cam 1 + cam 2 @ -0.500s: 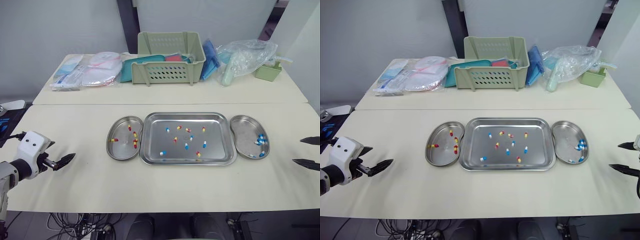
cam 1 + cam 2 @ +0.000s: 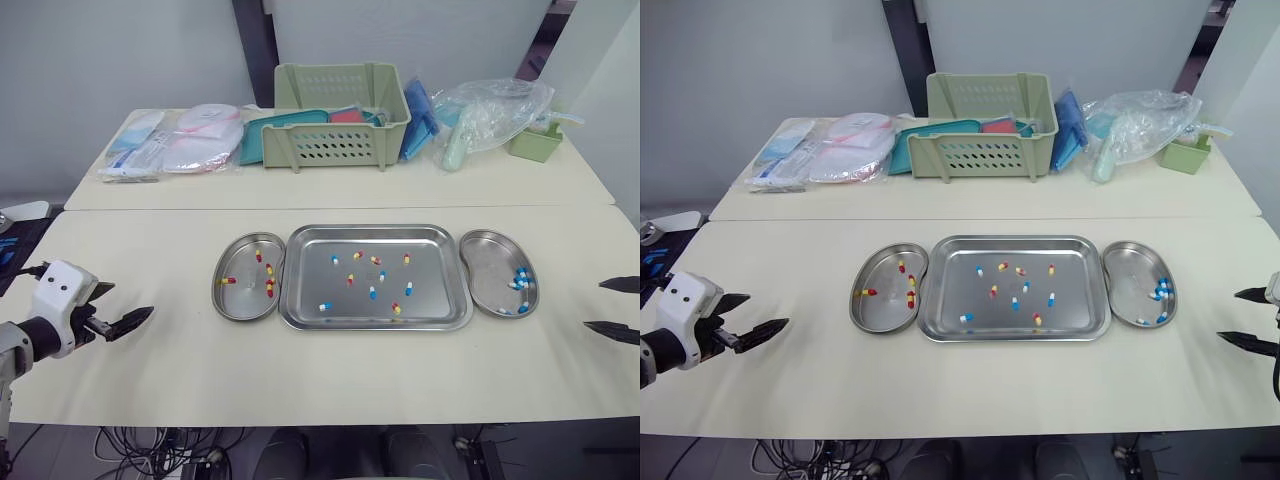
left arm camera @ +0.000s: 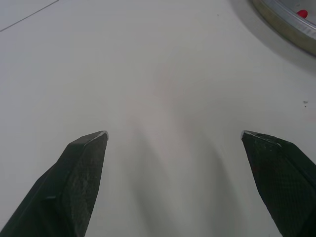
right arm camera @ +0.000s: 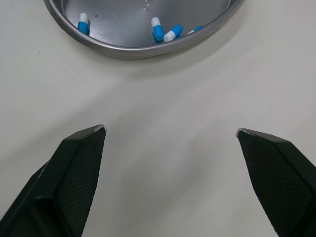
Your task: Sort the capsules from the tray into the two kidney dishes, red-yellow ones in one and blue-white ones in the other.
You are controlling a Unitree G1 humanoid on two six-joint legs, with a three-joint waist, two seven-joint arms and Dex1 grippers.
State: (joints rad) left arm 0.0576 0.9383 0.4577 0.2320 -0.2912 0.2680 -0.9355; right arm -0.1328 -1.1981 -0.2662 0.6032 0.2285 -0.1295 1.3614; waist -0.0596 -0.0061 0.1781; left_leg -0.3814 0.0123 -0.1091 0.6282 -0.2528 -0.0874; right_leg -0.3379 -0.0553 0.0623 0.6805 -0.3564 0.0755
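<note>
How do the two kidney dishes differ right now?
The left dish holds red-yellow capsules; the right dish holds blue-white capsules. The left dish's capsules lie spread apart; the right dish's mostly bunch toward its outer side. The left dish sits on the tray's left and the right dish on its right, as mirror images. Both are steel, kidney-shaped and close against the tray.

Right gripper point(image 2: 594, 304) partly off-frame

Clinic-style lab: steel kidney dishes point(image 2: 240, 302), sealed medical supply packets point(image 2: 165, 148)
</note>
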